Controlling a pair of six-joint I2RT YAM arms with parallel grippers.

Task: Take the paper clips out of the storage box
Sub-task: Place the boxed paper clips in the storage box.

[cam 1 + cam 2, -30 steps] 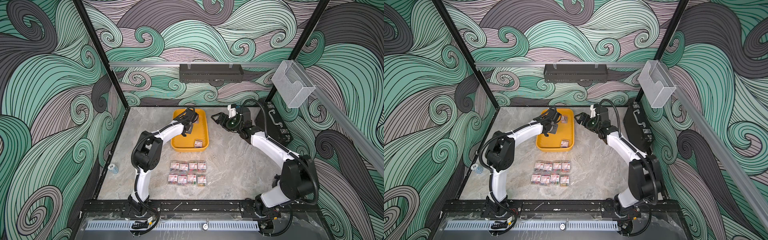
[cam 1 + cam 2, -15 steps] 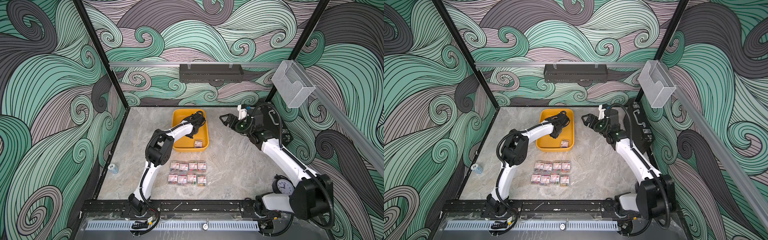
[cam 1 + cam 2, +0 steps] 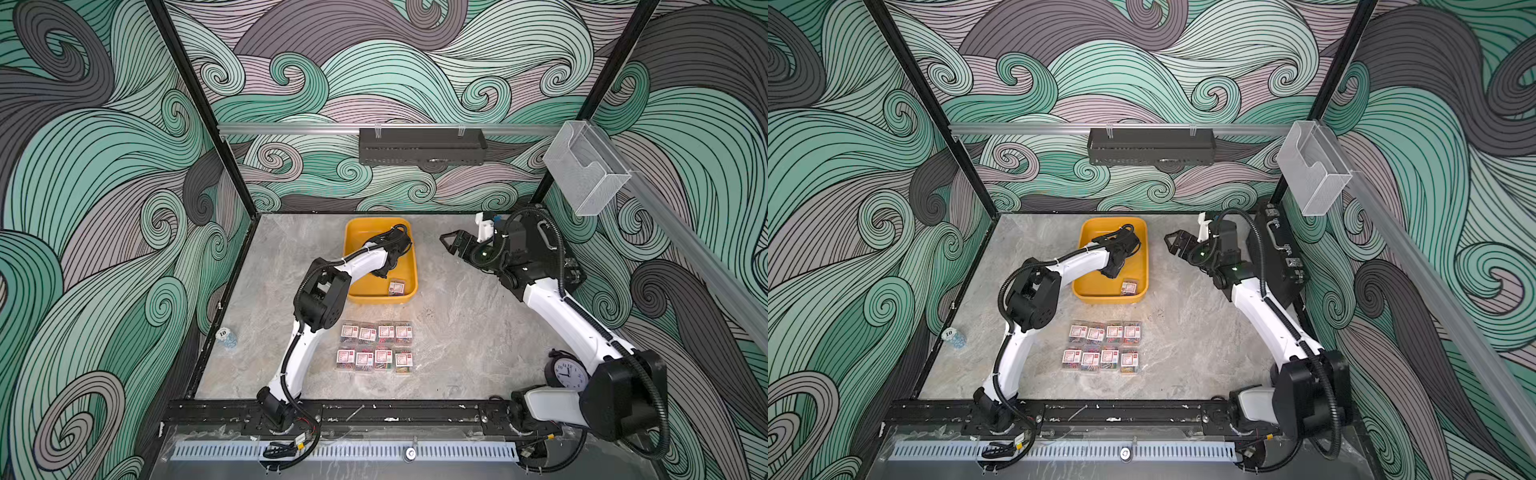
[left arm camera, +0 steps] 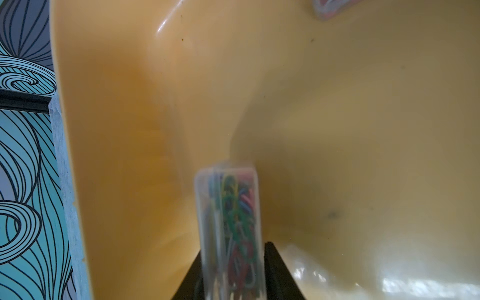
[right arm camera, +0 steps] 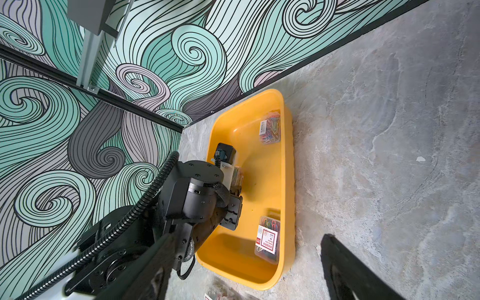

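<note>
The yellow storage box (image 3: 361, 291) (image 3: 1084, 291) stands at the back middle of the table. My left gripper (image 3: 384, 272) (image 3: 1113, 272) reaches down into it. In the left wrist view that gripper (image 4: 235, 246) is shut on a clear box of paper clips (image 4: 228, 207) held on edge. Another box of paper clips (image 3: 396, 286) (image 3: 1128, 286) (image 5: 267, 239) lies in the tray's near right corner, and one (image 5: 270, 127) lies by the far right wall. Several boxes (image 3: 376, 345) (image 3: 1104, 345) lie in two rows on the table. My right gripper (image 3: 451, 245) (image 3: 1173, 243) (image 5: 246, 249) hangs open right of the tray.
A black briefcase (image 3: 552, 245) (image 3: 1275, 249) stands along the right wall behind my right arm. A black clock (image 3: 567, 372) sits near the right arm's base. A small clear bottle (image 3: 226, 336) lies at the left edge. A clear bin (image 3: 582, 166) and a black shelf (image 3: 422, 145) hang on the walls.
My right arm has drawn back to the right, away from the tray, uncovering the clock. My left arm's elbow has swung right and its gripper has come slightly nearer inside the tray.
</note>
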